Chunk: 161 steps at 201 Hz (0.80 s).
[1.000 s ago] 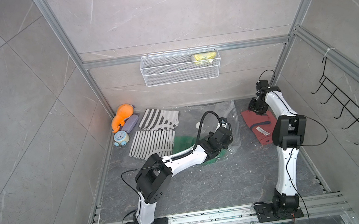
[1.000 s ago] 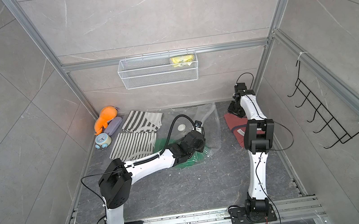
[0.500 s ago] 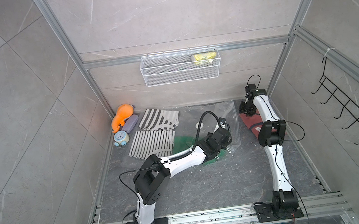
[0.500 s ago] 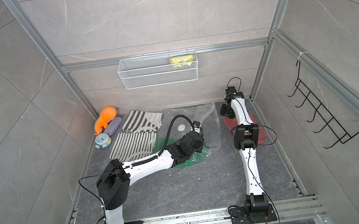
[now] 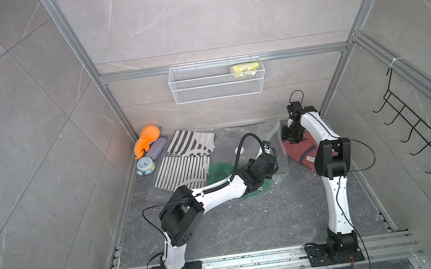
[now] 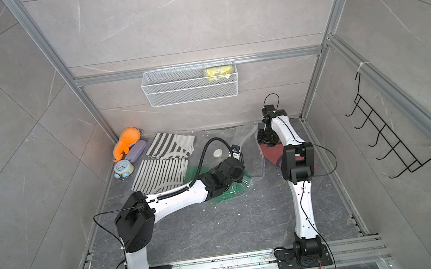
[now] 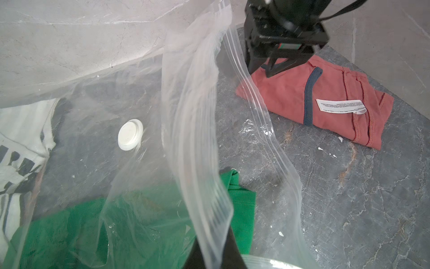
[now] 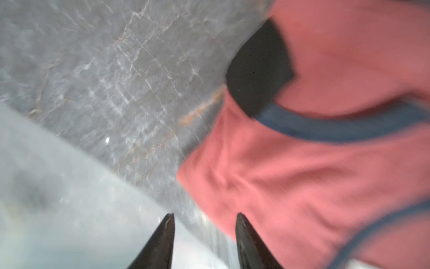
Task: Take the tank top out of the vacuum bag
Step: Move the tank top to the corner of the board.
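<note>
Left gripper: your fingers pinch the vacuum bag by its zip edge.
Right gripper: fingers spread, over the red tank top.
Red tank top: outside the bag, at its 3 o'clock in both top views.
Green garment: inside the bag.

Orange plush, purple case, alarm clock, striped garments, wire basket with yellow packet

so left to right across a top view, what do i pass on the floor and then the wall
alarm clock → striped cloths → green top → red top → black wall hooks
</note>
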Each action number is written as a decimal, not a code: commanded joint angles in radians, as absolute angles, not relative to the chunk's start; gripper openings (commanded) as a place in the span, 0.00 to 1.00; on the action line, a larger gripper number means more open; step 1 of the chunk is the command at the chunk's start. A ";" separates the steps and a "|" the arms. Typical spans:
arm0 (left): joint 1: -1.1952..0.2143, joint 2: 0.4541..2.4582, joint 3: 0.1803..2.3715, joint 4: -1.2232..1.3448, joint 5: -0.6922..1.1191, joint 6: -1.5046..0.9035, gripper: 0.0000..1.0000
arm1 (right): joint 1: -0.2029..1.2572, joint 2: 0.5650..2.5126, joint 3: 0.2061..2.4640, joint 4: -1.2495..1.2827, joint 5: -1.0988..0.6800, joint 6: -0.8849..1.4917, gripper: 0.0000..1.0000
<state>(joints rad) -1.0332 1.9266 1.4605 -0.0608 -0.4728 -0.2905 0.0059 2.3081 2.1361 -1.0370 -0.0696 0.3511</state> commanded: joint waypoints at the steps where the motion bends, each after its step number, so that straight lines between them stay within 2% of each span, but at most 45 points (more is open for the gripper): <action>1: -1.027 1.872 1.447 -0.037 -0.506 -0.283 0.00 | -0.034 2.083 1.852 -0.853 0.018 0.455 0.49; 25: -1.027 1.868 1.432 -0.025 -0.504 -0.282 0.00 | -0.127 1.913 1.515 -0.669 0.017 0.578 0.50; 54: -1.027 1.863 1.428 -0.026 -0.489 -0.270 0.00 | -0.222 1.918 1.398 -0.613 -0.038 0.597 0.50; 120: -1.028 1.862 1.447 -0.023 -0.489 -0.264 0.00 | -0.266 2.091 1.511 -0.666 -0.052 0.579 0.48; 161: -1.027 1.872 1.449 -0.018 -0.492 -0.267 0.00 | -0.267 2.257 1.763 -0.790 -0.034 0.509 0.47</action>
